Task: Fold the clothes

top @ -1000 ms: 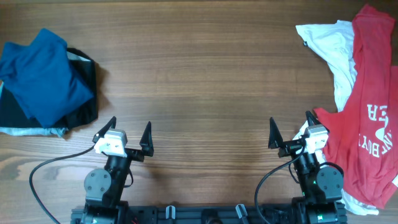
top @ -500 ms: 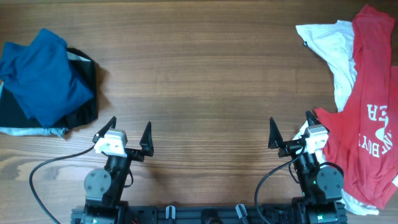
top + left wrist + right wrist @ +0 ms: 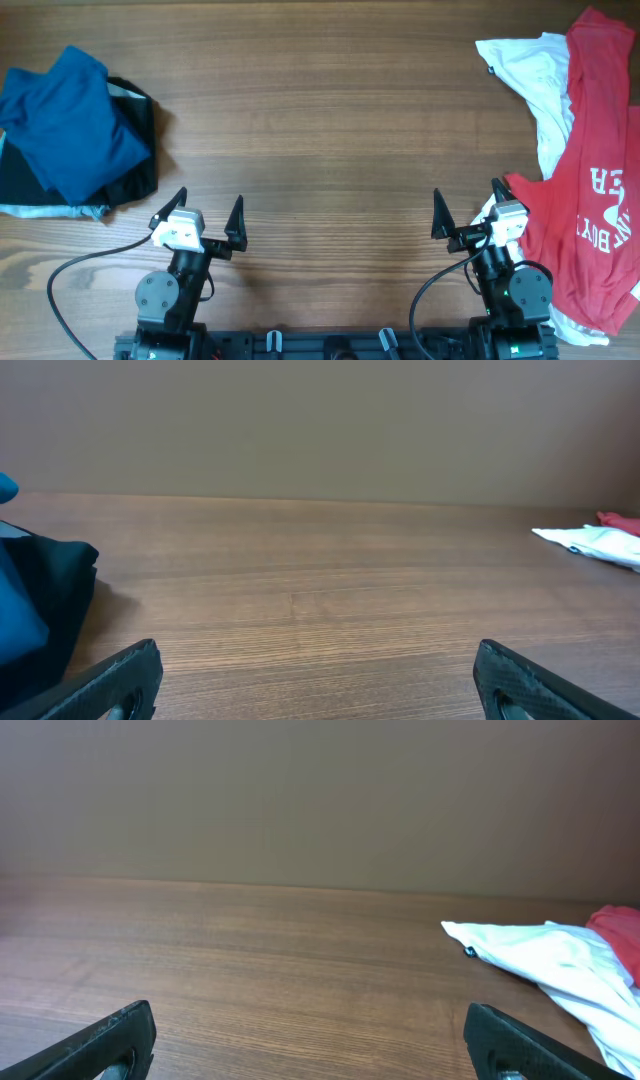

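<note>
A red t-shirt with white lettering (image 3: 598, 170) lies spread at the table's right edge, over a crumpled white garment (image 3: 535, 80). The white garment also shows in the right wrist view (image 3: 560, 960) and the left wrist view (image 3: 595, 543). A blue garment (image 3: 70, 120) lies folded on a black garment (image 3: 130, 165) at the left edge. My left gripper (image 3: 205, 212) is open and empty near the front edge, right of the blue pile. My right gripper (image 3: 468, 208) is open and empty, just left of the red shirt.
The wooden table (image 3: 320, 150) stretches between the two piles. A black cable (image 3: 80, 275) loops by the left arm's base. A plain brown wall (image 3: 320, 420) stands behind the table's far edge.
</note>
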Controlling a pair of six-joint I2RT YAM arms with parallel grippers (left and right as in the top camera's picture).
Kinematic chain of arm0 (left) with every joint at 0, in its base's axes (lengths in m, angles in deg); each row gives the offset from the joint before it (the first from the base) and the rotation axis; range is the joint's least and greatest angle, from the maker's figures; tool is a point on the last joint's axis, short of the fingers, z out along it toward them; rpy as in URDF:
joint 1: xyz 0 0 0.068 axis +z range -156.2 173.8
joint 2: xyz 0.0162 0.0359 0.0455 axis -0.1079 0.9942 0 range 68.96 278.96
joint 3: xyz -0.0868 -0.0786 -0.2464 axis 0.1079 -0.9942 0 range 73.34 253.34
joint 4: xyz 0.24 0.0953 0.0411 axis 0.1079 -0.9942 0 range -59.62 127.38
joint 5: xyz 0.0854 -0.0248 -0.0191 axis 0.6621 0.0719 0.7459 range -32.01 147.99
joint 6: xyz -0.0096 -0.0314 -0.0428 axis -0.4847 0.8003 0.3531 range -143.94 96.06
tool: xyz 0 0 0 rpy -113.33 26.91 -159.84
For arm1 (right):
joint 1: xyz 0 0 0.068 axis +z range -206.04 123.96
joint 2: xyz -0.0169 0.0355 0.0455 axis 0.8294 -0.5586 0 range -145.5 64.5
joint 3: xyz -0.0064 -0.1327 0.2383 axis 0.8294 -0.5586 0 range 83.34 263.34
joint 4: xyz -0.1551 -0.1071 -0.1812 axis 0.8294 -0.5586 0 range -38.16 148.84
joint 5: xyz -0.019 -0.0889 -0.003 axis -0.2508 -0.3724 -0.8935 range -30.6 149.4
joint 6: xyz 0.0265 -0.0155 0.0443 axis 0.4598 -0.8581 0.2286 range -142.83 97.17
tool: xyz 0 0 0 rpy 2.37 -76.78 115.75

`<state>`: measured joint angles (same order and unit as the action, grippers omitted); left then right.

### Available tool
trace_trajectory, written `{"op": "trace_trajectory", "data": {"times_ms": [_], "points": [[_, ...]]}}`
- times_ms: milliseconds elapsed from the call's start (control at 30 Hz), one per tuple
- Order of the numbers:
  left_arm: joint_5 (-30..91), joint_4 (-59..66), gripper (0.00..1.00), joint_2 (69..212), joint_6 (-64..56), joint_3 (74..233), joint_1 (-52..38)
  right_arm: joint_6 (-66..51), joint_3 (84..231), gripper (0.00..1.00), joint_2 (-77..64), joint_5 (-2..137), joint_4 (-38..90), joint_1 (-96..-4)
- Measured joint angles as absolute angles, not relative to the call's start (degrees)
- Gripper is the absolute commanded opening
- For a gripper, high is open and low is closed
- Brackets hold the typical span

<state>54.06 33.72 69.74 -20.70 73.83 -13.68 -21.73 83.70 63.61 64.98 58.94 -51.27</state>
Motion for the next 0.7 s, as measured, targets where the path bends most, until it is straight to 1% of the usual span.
{"op": "trace_trajectory", "data": {"times_ms": [600, 700], "points": [[54.0, 33.7, 1.0, 69.7, -20.7, 73.8, -13.7, -21.6, 83.7, 1.0, 63.6, 65.0, 58.9, -51.3], [53.8, 33.7, 1.0, 69.7, -20.7, 73.8, -13.7, -19.6, 83.7, 1.0, 63.6, 65.0, 58.9, -51.3]]}}
